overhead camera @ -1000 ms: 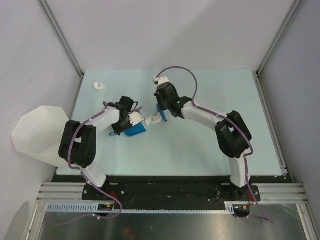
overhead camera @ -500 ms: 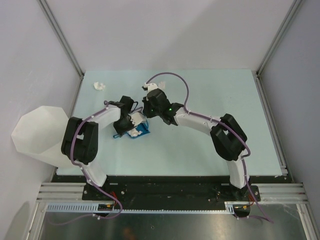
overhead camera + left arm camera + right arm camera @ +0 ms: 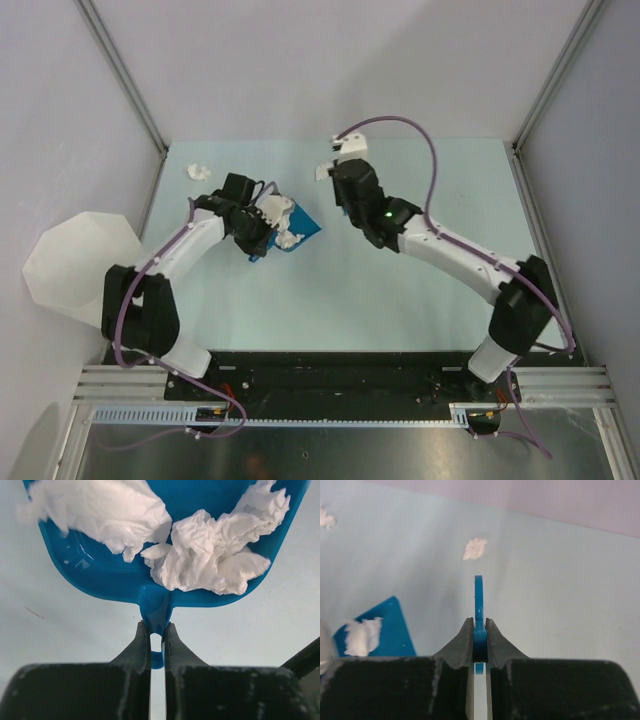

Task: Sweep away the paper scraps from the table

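While outstretched, left gripper tight around dustpan.

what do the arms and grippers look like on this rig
Both the left arm and right arm are slim white tubes joined by bulky black joint housings. A purple cable loops loosely along each. A small green light glows near the right wrist. The left gripper and right gripper have two dark, matte fingers tapering to narrow tips.
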Controlling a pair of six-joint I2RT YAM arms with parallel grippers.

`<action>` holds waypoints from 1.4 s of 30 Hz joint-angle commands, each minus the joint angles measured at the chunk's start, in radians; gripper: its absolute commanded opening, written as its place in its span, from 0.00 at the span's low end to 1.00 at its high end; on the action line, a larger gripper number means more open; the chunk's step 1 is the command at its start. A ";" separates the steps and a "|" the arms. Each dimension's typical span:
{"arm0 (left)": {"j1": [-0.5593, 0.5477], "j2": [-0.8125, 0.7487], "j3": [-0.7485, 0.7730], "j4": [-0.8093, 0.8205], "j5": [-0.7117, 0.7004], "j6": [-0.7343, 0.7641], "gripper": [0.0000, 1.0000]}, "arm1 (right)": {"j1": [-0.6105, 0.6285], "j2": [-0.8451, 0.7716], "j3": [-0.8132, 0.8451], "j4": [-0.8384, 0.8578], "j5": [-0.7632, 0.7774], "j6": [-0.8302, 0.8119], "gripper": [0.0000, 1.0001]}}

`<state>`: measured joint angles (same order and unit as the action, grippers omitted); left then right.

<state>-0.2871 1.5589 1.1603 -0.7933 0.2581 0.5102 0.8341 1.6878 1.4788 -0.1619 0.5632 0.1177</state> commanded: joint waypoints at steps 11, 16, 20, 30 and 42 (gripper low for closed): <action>0.219 -0.331 0.170 0.000 0.154 -0.240 0.00 | -0.115 -0.186 -0.179 -0.004 -0.002 0.074 0.00; 0.457 -0.445 0.197 -0.027 0.243 -0.305 0.00 | -0.110 -0.180 -0.212 -0.005 -0.031 0.079 0.00; 0.629 -0.482 0.249 -0.081 0.338 -0.315 0.00 | -0.107 -0.163 -0.213 -0.027 -0.046 0.079 0.00; 1.210 -0.517 0.299 -0.110 0.723 -0.436 0.00 | -0.078 -0.123 -0.221 -0.047 -0.051 0.062 0.00; 1.650 -0.505 0.153 -0.112 1.079 -0.636 0.00 | -0.058 -0.131 -0.221 -0.054 -0.019 0.046 0.00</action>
<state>1.2495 1.0679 1.3113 -0.9047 1.1629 -0.0338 0.7692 1.5661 1.2568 -0.2249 0.5110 0.1783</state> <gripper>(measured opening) 0.057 0.089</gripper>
